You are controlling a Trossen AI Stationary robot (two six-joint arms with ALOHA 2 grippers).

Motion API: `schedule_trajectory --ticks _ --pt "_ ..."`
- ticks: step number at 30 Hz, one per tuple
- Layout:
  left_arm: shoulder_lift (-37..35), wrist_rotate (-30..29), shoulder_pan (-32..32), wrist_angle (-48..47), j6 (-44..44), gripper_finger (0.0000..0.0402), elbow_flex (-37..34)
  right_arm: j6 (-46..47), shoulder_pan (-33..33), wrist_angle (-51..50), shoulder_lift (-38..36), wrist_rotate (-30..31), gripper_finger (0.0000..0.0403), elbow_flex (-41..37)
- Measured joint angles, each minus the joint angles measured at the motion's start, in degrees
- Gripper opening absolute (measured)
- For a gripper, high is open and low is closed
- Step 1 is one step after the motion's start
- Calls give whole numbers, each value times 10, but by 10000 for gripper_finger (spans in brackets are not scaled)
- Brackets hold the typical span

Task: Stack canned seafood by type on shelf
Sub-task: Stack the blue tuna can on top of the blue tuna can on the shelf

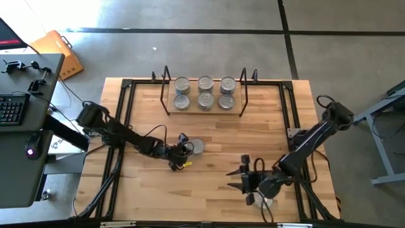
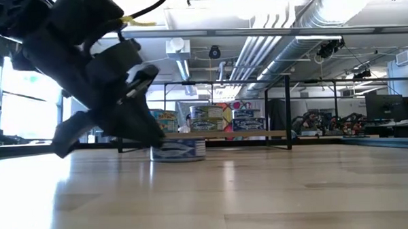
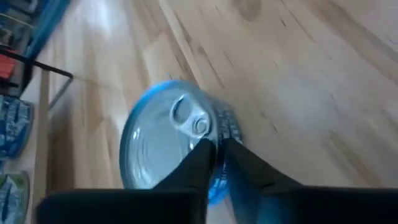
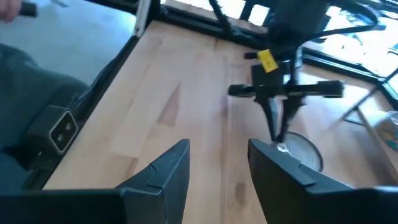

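One tin [image 3: 168, 146] with a silver pull-tab top and a blue label stands on the table [image 1: 215, 168] in front of the shelf. My left gripper [image 3: 219, 152] is over the tin [image 1: 197, 146], on its left side, nearly shut on its edge. Seen from the right wrist, the left gripper [image 4: 278, 140] points down at the tin [image 4: 301, 154]. The shelf [image 1: 204, 109] at the far side carries several silver-topped tins [image 1: 204, 92] in two rows. My right gripper [image 1: 240, 178] hovers open near the table's near right, its fingers [image 4: 168, 171] touching nothing. My left gripper pinches the tin's rim [image 3: 217, 127] between its two fingers, one finger [image 3: 199, 163] over the lid and the other [image 3: 245, 165] outside the wall. The fingers come from above, pointing down. The tin [image 2: 178, 151] stands upright with its base on the table.
A black metal frame [image 1: 126, 95] runs round the tabletop. The shelf's black wire end frames [image 1: 166, 88] stand at the far side. A desk with a keyboard [image 1: 12, 107] sits beyond the left edge. A pale round thing [image 1: 262, 201] lies under my right arm.
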Motion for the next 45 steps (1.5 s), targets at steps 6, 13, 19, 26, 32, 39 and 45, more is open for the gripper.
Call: schedule_trajectory --ticks 6,13,19,26,32,39,45 --pt "15 -8 8 27 15 4 33 48 42 -30 -24 71 156 0" --pt "15 42 33 -39 109 0 109 90 80 -52 -24 128 156 0" --pt "14 23 58 -115 173 1 169 132 99 -85 -24 155 156 0" --pt "13 49 86 -111 188 1 223 190 106 -136 -24 179 156 0" --pt "13 67 134 -85 194 1 263 201 106 -147 -24 181 156 0" --pt "53 111 208 -62 218 1 332 201 106 -149 -24 190 156 0" --pt "117 114 254 -66 229 1 403 205 106 -150 -24 190 156 0"
